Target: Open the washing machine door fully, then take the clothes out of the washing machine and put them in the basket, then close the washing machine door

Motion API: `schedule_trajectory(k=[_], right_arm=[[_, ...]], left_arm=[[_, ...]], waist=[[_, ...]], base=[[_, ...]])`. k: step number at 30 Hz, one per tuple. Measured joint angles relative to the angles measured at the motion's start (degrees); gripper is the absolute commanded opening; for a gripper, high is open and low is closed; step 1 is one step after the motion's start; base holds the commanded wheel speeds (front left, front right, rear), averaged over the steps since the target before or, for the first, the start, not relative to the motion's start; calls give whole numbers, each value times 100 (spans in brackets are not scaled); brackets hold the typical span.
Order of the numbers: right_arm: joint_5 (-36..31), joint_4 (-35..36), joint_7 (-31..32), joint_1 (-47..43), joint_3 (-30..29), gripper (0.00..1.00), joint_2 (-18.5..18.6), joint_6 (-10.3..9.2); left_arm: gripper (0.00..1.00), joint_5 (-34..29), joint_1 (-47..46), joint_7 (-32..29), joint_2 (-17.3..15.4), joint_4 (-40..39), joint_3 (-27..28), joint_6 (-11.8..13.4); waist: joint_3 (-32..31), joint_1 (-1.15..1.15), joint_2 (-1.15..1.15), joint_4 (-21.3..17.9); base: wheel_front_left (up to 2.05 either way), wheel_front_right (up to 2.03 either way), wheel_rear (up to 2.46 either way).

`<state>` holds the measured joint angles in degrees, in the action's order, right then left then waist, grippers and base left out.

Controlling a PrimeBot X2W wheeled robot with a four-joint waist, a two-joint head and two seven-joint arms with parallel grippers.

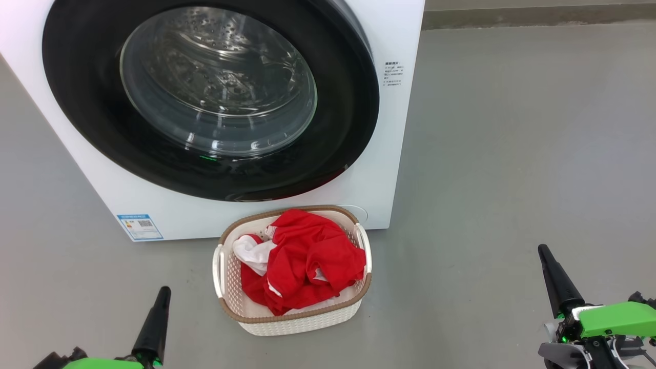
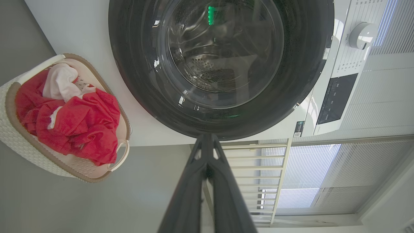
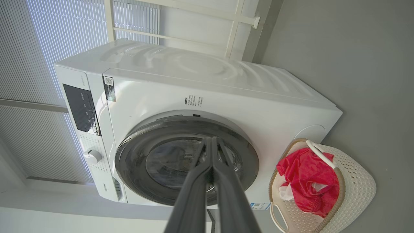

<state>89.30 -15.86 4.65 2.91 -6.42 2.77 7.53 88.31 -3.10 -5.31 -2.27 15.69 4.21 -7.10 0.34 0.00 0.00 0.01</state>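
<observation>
Plain grey floor (image 1: 512, 154) all round, slatted window blinds (image 2: 307, 168) behind, and the washing machine (image 1: 389, 154) stands big and white in the middle of it. Look at the washing machine door (image 1: 82, 77): the wide glossy black rim stands a little off the machine's front, and from the right wrist view a gap shows along its edge, so I'd call it slightly ajar. Through the bulging clear glass there's bare perforated steel drum and not a scrap of red that I can make out. And there are the clothes (image 1: 307, 256), a crumpled heap of bright red fabric with white cloth poking out at one side, piled in the basket (image 1: 307, 325), which sits on the floor just in front of the washing machine, below the door's lower edge. It's a cream perforated basket with a brown woven-look rim and white handles, and the load fills it nearly to the brim with nothing spilling over. By my reading, the first two steps look done and only pushing the door fully shut is left to do. The left gripper (image 1: 162, 297) hangs well back from the washing machine, jaws clenched together on nothing. The right gripper (image 1: 546, 259) does likewise on the other side, jaws pressed tight and empty, apart from the basket.
</observation>
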Motion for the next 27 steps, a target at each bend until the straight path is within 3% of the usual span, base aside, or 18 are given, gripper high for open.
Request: schedule_trajectory(k=[7,27], right_arm=[[304,10,91,74,-24,0,0,-1],[303,14,92,83,-36,0,-1,-1]], left_arm=[[0,348,-82,-75,0,-14,16,0],[0,347,-82,-75,0,-14,21,0]], waist=[[-16,0,0,-1],[-16,0,0,-1]], base=[[0,0,0],[0,0,0]])
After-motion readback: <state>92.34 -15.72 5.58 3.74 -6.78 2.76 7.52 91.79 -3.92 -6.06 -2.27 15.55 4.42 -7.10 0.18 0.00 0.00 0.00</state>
